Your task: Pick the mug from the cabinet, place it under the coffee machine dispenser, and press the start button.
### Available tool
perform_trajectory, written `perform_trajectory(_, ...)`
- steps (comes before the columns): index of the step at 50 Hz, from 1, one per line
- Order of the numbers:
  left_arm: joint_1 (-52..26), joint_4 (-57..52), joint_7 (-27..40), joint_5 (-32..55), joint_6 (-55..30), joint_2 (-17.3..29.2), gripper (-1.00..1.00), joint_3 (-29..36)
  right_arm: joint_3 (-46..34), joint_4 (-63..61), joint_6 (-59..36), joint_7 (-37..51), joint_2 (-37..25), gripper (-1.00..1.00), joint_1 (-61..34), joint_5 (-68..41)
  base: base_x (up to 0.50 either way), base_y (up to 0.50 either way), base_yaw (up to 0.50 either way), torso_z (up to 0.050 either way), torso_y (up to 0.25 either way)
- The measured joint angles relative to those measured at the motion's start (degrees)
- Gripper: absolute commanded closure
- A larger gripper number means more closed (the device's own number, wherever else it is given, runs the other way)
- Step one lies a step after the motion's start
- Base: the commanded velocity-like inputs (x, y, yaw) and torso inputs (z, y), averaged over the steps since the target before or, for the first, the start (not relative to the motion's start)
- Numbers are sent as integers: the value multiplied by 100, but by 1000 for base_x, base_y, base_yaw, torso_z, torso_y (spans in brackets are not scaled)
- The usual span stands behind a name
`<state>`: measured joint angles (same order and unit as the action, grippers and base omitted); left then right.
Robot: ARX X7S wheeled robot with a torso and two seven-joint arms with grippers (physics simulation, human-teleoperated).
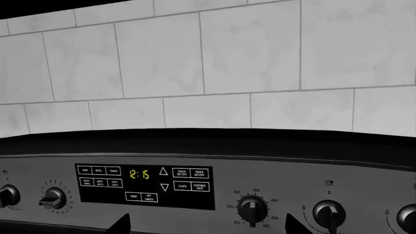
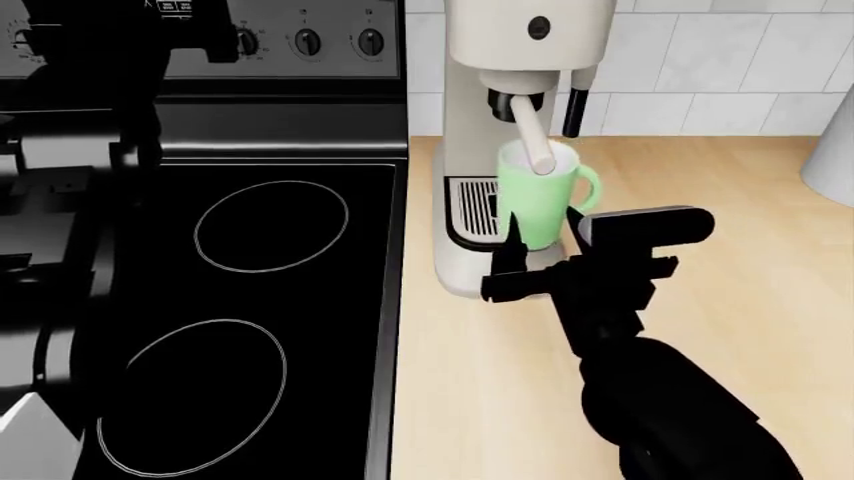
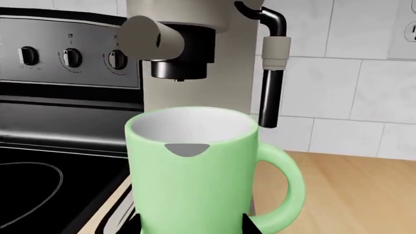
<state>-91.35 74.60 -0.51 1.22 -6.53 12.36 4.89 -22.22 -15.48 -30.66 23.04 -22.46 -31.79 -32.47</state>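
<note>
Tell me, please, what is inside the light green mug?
The light green cylindrical mug shows only a pale whitish inner wall near the rim; nothing appears inside. Its bottom is hidden by the front wall.

My right claw (image 2: 534, 262) is black. The mug (image 2: 539, 195) is light green with a whitish inside. The coffee machine (image 2: 507, 60) is cream, its dispenser (image 3: 179, 48) dark, its drip tray (image 2: 470, 210) slotted and black-rimmed. The surface (image 2: 747, 300) is pale wood grain, the stove (image 2: 240, 300) black with thin white rings, the wall tiles (image 1: 247, 48) mottled white.
</note>
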Motion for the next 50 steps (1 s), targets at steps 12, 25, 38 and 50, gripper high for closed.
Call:
perform_trajectory(12, 7, 0, -3, 7, 5, -5, -100, 9, -93, 298, 72, -72, 110, 100, -173, 76, 0, 0, 0, 0, 0)
perform_trajectory(25, 8, 4, -6, 19, 11, 0, -100, 16, -197, 666, 163, -159, 241, 100, -383, 167, 0, 0, 0, 0, 1)
perform_trajectory(38, 22, 15, -7, 13, 26, -1, -100, 17, -258, 1016, 269, -228, 365, 100, -599, 240, 0, 0, 0, 0, 0)
perform_trajectory(50, 36, 18, -12, 0, 38, -6, -100, 16, -289, 1417, 415, -308, 482, 100, -788, 306, 0, 0, 0, 0, 1)
